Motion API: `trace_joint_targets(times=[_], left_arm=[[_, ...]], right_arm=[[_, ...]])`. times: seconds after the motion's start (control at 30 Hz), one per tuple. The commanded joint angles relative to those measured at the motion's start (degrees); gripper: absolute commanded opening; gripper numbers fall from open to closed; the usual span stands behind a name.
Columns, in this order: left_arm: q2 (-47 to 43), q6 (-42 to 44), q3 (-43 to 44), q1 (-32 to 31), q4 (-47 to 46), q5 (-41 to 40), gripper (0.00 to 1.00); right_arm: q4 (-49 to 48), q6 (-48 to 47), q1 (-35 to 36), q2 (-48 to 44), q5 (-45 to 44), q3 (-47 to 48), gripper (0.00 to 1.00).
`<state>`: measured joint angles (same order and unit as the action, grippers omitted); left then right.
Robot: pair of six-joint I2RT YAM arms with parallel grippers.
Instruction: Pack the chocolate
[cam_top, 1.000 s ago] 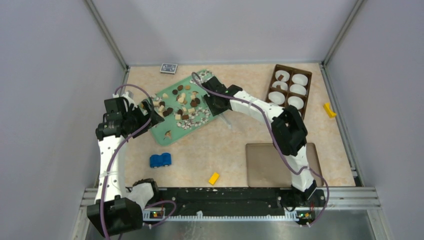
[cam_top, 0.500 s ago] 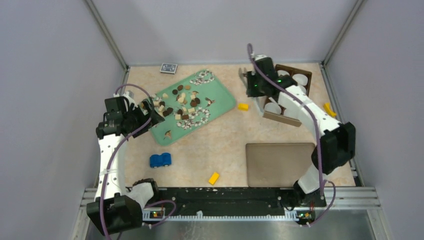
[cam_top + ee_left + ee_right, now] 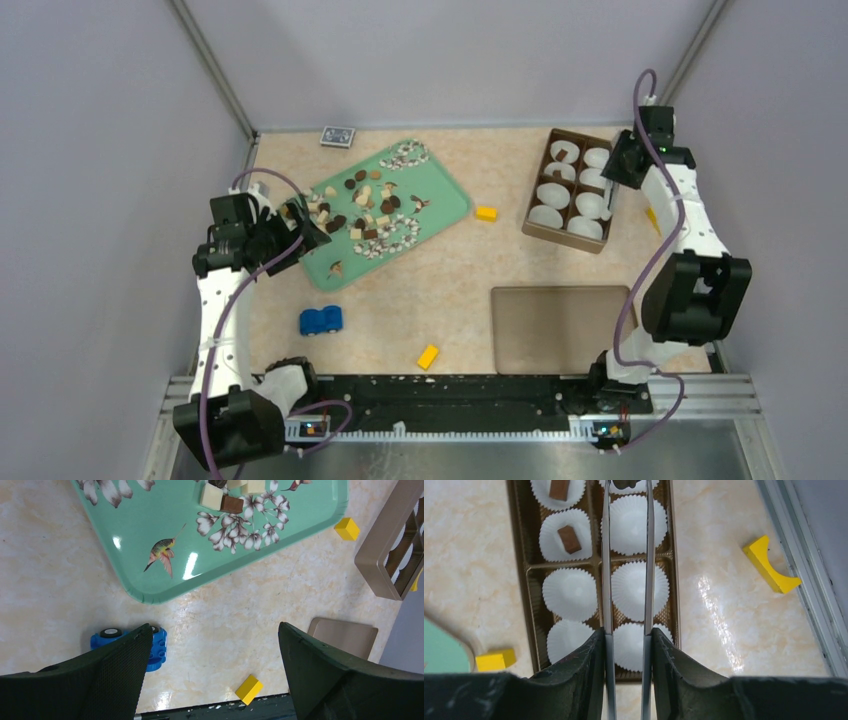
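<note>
Many small dark brown, light brown and cream chocolate pieces [image 3: 362,210] lie on the green flowered tray [image 3: 445,200]. The left wrist view shows a cream piece [image 3: 211,496] and a brown one [image 3: 232,503]. My left gripper [image 3: 305,222] is open and empty above the tray's left corner [image 3: 215,630]. My right gripper [image 3: 628,165] is shut on metal tweezers [image 3: 606,555]; their tips pinch a dark piece [image 3: 626,484] over the brown box [image 3: 560,232] of white paper cups. Two cups hold brown pieces [image 3: 568,538].
A blue toy car [image 3: 321,320] sits below the tray. Yellow blocks lie right of the tray [image 3: 486,213], near the front edge [image 3: 428,356] and by the right wall [image 3: 657,220]. A tan lid [image 3: 560,328] lies front right. A card deck [image 3: 337,136] is at the back.
My right arm has swung with the tweezers from the tray across to the box at the right wall. The box has not moved. The left arm has not moved.
</note>
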<state>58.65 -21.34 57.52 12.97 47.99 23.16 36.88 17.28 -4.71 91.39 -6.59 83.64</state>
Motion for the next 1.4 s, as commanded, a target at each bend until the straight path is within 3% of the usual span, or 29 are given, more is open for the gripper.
trace_joint_targets(times=[0.0,0.57,1.03,1.37], left_arm=[[0.41,-0.37,1.3,-0.21,-1.81,0.76,0.99],[0.34,-0.39,2.34,-0.23,-1.49,-0.72,0.99],[-0.01,-0.04,2.81,-0.23,-0.71,-1.76,0.99],[-0.2,-0.19,3.39,-0.23,-0.26,-1.62,0.99]], right_arm=[[-1.58,0.95,-2.58,6.37,3.65,5.97,0.21],[1.63,0.08,-5.22,20.74,6.32,19.2,0.23],[1.43,0.12,-5.22,25.24,6.28,20.7,0.26],[1.53,0.18,-5.22,25.42,7.99,20.96,0.43]])
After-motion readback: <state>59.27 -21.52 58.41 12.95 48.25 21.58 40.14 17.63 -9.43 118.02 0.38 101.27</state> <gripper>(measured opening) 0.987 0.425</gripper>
